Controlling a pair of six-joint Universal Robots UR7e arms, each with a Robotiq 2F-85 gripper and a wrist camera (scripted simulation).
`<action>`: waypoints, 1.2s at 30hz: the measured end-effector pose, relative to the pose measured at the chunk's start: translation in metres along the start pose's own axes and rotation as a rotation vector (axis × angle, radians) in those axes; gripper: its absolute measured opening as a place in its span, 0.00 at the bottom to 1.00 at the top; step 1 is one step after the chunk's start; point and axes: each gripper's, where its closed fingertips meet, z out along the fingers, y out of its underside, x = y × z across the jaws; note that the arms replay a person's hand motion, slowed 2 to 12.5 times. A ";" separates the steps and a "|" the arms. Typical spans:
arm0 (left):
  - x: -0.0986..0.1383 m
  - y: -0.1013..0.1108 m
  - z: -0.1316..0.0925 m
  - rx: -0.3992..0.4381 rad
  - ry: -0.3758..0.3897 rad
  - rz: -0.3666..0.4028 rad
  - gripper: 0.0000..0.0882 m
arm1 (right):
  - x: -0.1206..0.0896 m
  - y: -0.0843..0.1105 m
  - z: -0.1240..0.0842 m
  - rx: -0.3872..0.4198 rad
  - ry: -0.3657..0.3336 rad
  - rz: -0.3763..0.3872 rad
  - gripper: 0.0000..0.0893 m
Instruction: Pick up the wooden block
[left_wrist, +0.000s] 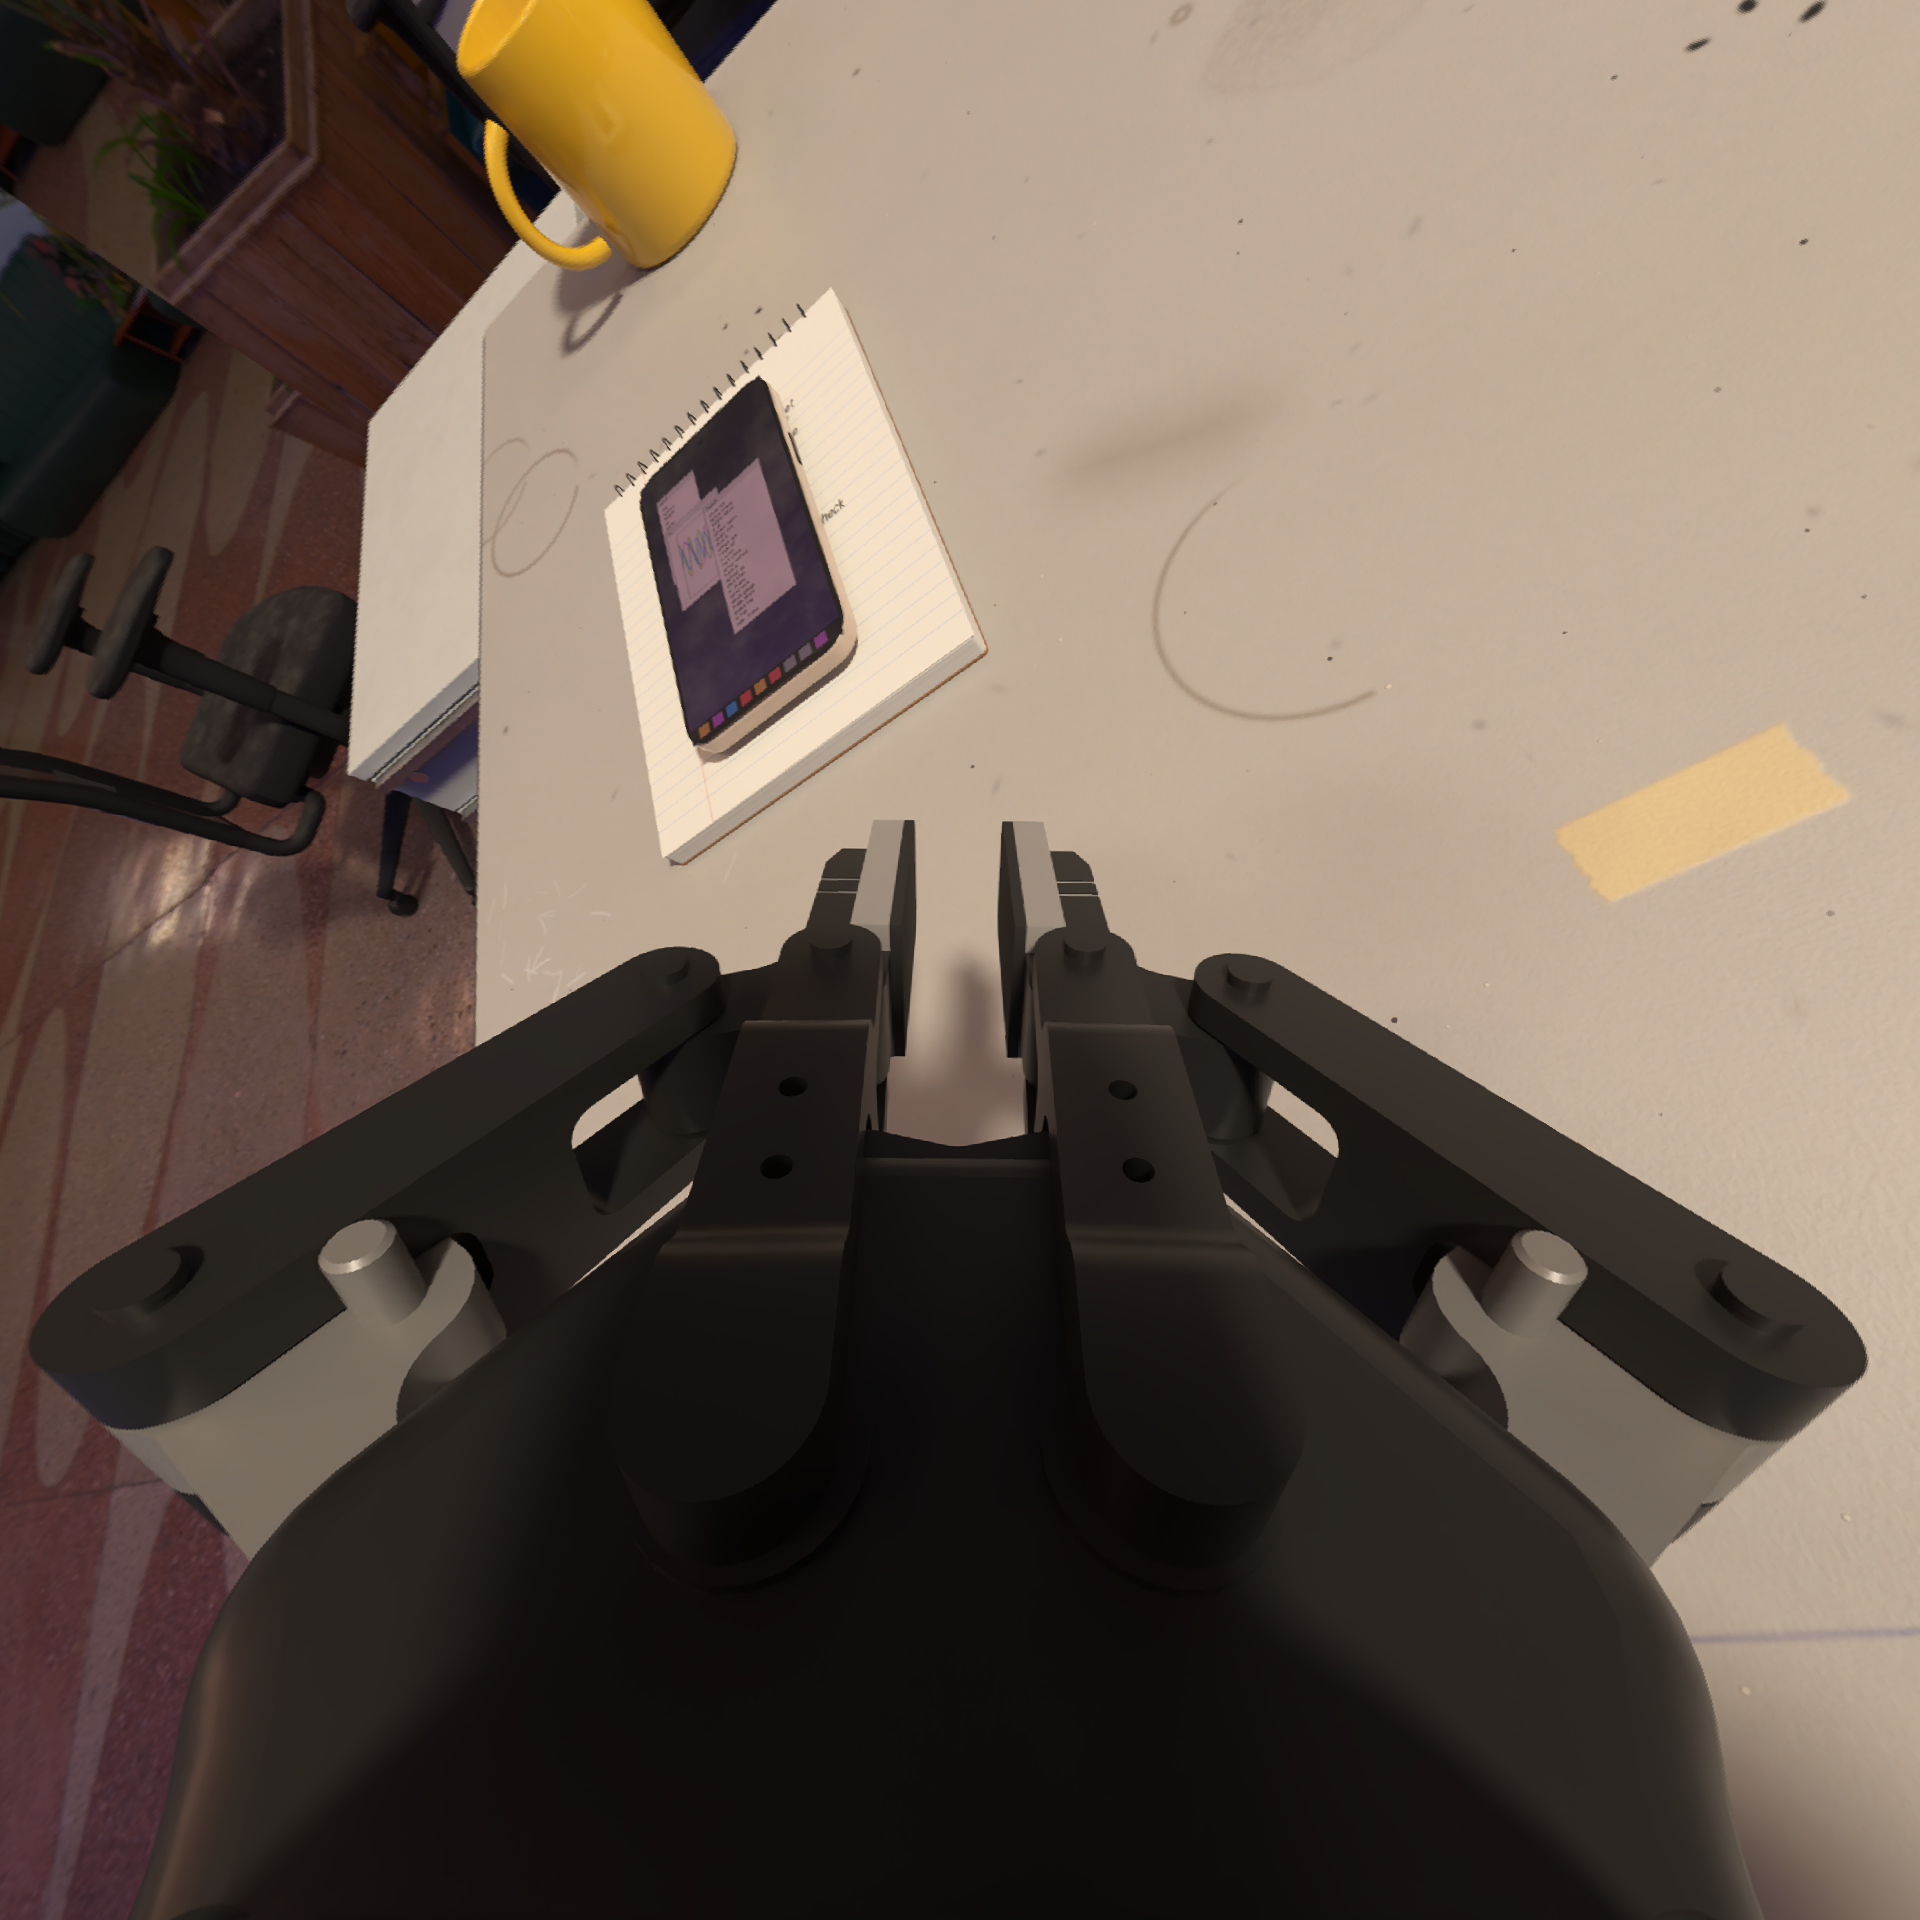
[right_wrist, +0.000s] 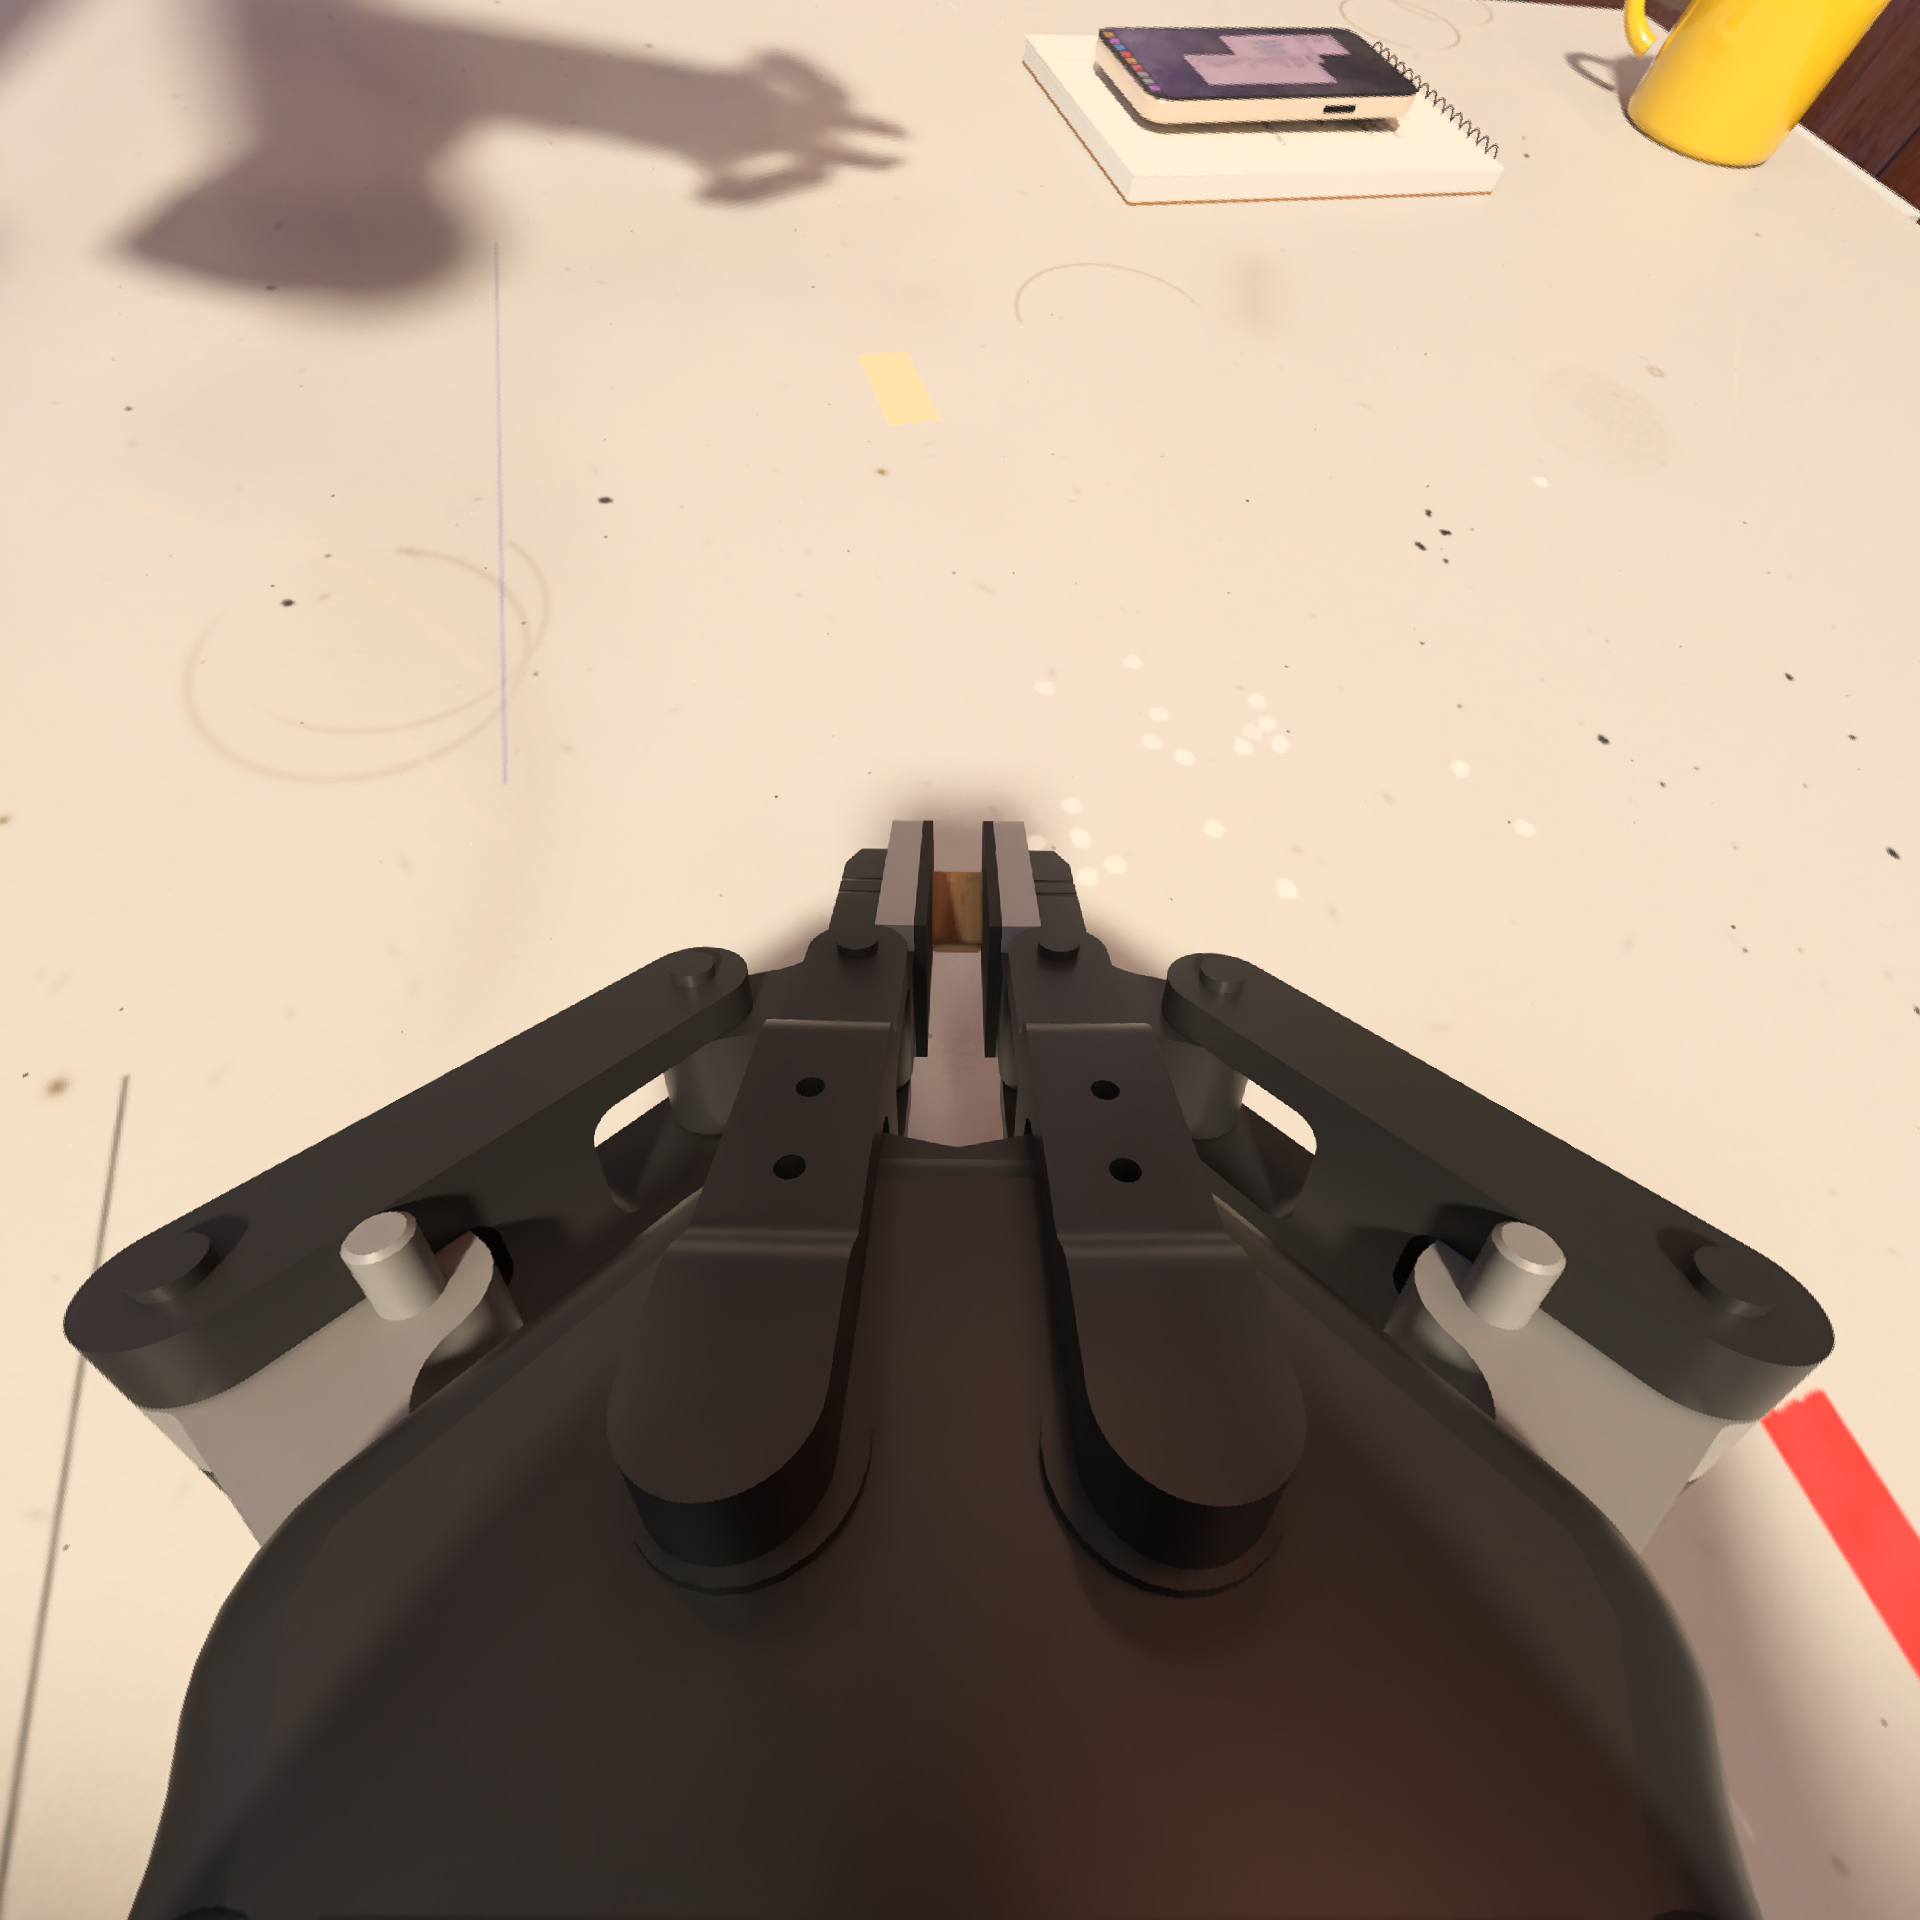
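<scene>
A small wooden block (right_wrist: 957, 909) sits between the fingertips of my right gripper (right_wrist: 957, 864), which is shut on it, low over the pale table (right_wrist: 727, 623). Only a narrow strip of the block shows between the pads; I cannot tell whether it rests on the table or is just off it. The block does not show in the left wrist view. My left gripper (left_wrist: 958, 864) hovers over the table (left_wrist: 1351, 312) with a narrow gap between its fingers and nothing in it.
A phone (left_wrist: 743, 582) lies on a spiral notepad (left_wrist: 904, 582) ahead of the left gripper, with a yellow mug (left_wrist: 603, 125) beyond. They also show far ahead in the right wrist view: phone (right_wrist: 1247, 68), notepad (right_wrist: 1247, 171), mug (right_wrist: 1745, 83). Tape strips (right_wrist: 899, 387) (right_wrist: 1860, 1507) lie flat. The table edge (left_wrist: 480, 727) runs left, a chair (left_wrist: 260, 696) beside it.
</scene>
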 end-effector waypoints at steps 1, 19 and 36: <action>0.001 0.000 0.001 -0.001 0.007 -0.004 0.19 | 0.000 0.000 0.000 0.000 0.002 0.000 0.09; 0.006 -0.003 0.002 0.052 0.046 -0.032 0.39 | 0.000 0.000 0.002 -0.001 0.003 0.010 0.09; 0.015 -0.006 -0.004 0.087 0.076 0.001 0.47 | -0.003 0.001 0.005 -0.006 -0.004 0.006 0.09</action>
